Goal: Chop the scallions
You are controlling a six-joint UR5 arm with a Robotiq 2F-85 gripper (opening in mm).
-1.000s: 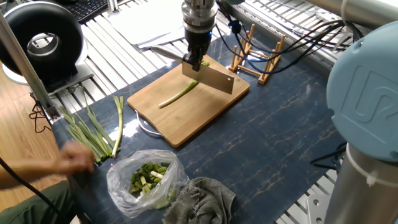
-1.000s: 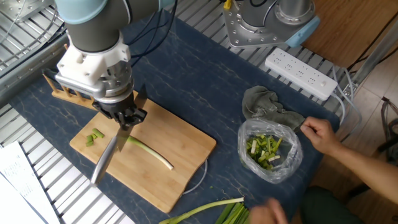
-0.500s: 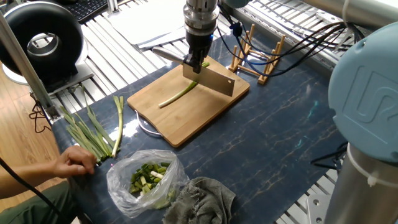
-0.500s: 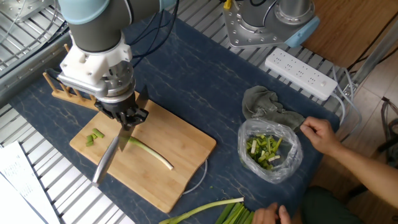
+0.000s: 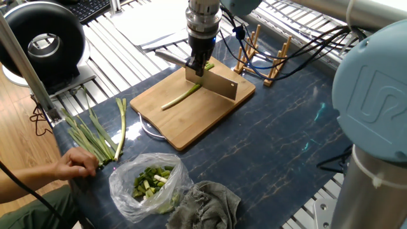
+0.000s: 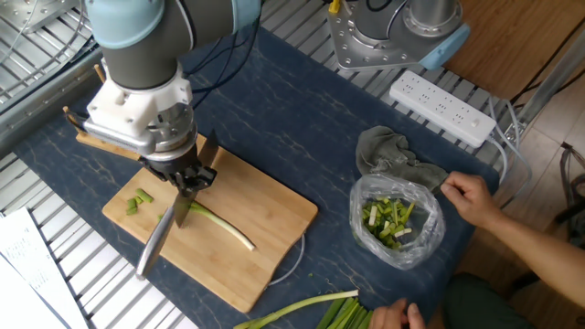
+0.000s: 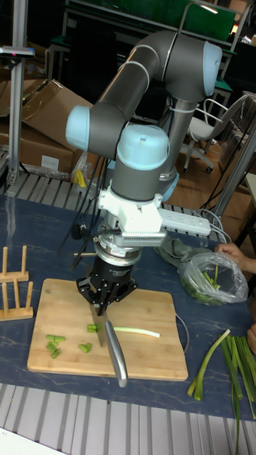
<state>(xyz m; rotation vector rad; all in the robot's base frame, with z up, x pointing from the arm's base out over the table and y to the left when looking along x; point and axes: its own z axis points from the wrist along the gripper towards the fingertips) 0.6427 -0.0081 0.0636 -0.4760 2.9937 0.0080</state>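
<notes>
One scallion stalk (image 5: 180, 97) lies on the wooden cutting board (image 5: 191, 124), green end under the knife, pale end pointing away. My gripper (image 5: 198, 63) is shut on a cleaver-like knife (image 5: 213, 86). The blade stands across the stalk's (image 7: 135, 332) green end, down at the board (image 7: 156, 355). In the tall fixed view the gripper (image 7: 105, 302) points straight down and the knife's metal handle (image 7: 117, 359) sticks out toward the board's front edge. Several short cut bits (image 7: 57, 346) lie left of the blade, also seen as cut bits (image 6: 139, 201) in the other fixed view.
A bundle of long uncut stalks (image 5: 92, 135) lies off the board, with a person's hand (image 5: 75, 164) on it. A clear bag of chopped greens (image 5: 149, 181) and a grey cloth (image 5: 206, 203) sit nearby. A wooden rack (image 5: 264, 57) stands behind the board. A power strip (image 6: 443, 108) lies at the table's far side.
The gripper and knife have shifted slightly along the stalk toward its pale end. The person's hand, blurred a second ago, has settled on the bundle.
</notes>
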